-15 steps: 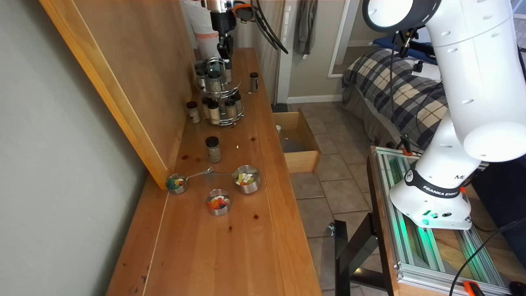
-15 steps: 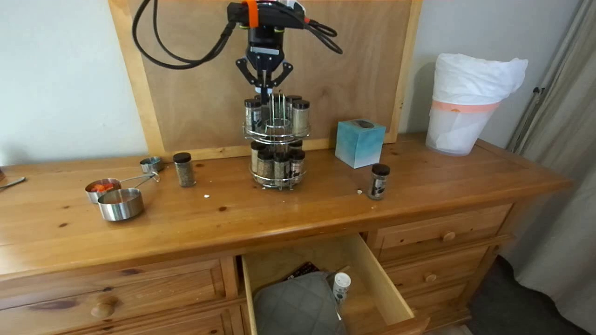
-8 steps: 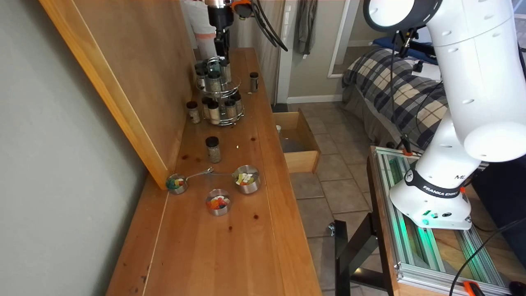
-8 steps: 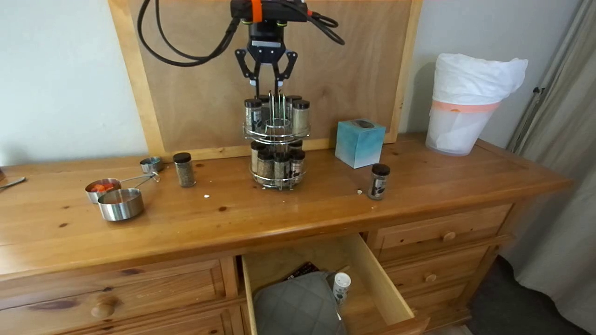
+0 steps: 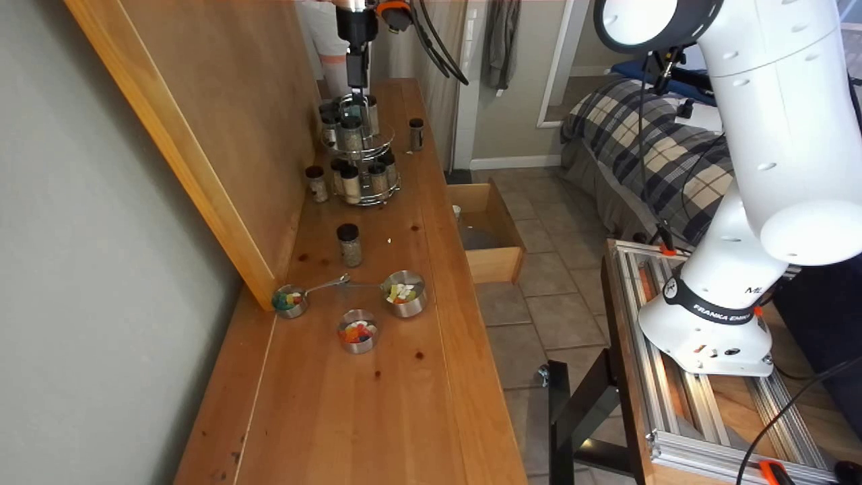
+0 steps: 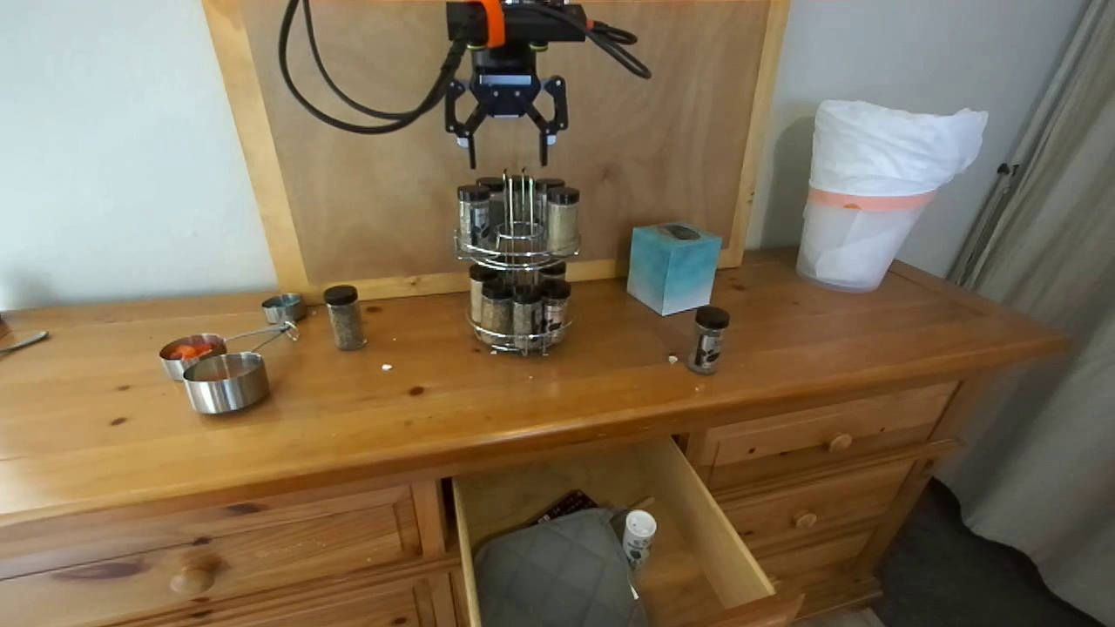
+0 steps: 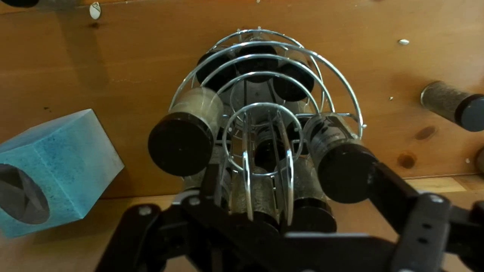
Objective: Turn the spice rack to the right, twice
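Jaws wide apart, the gripper (image 6: 509,165) hangs just above the rack (image 6: 517,261), near frame centre in an exterior view.
The wrist view sees it from above, blue box (image 7: 70,162) at lower left; only an exterior view shows the bed (image 5: 611,124), upper right.
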### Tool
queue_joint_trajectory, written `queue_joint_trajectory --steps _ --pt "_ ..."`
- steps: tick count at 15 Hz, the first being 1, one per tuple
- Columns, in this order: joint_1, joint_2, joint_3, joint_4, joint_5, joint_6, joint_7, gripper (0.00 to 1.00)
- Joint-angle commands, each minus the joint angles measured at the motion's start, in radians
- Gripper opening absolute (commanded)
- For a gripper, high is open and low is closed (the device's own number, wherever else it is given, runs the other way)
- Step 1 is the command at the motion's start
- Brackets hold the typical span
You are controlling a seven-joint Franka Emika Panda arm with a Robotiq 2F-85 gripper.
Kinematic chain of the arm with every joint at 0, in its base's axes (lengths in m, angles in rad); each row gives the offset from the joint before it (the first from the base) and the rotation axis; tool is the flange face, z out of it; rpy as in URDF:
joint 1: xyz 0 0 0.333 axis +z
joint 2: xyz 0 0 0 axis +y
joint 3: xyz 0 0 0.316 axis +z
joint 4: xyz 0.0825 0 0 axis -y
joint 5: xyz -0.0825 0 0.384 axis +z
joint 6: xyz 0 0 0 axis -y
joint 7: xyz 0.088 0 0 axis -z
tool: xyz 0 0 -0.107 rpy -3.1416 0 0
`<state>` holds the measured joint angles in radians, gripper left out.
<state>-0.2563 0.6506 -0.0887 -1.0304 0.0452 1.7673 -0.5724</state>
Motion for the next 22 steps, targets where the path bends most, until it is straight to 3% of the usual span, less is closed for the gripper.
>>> queue_joint_trajectory --steps 1,3,5,6,8,9,11,12,13,19,22 --pt "-0.003 0.005 0.009 0.003 0.004 0.018 -0.032 1.0" --pt "0.001 0.002 0.008 0.0 -0.002 0.023 -0.03 1.0" --pt "0.003 -0.004 0.007 -0.001 -0.003 0.015 -0.021 0.86" --pt "0.004 -0.006 0.007 -0.002 -0.003 0.014 -0.021 0.75" --pt "0.005 -0.009 0.007 -0.004 -0.003 0.011 -0.019 0.76" --pt "0.006 -0.009 0.008 -0.003 -0.003 0.009 -0.019 0.69" --pt "0.006 -0.01 0.008 -0.004 -0.001 0.014 -0.02 0.68" --pt "0.008 -0.014 0.006 -0.007 -0.006 0.017 -0.017 0.61" --pt "0.009 -0.017 0.006 -0.008 -0.007 0.015 -0.018 0.65" --pt "0.012 -0.02 0.006 -0.007 -0.007 0.009 -0.021 0.49" --pt "0.012 -0.012 0.005 -0.004 -0.007 0.011 -0.02 0.48"
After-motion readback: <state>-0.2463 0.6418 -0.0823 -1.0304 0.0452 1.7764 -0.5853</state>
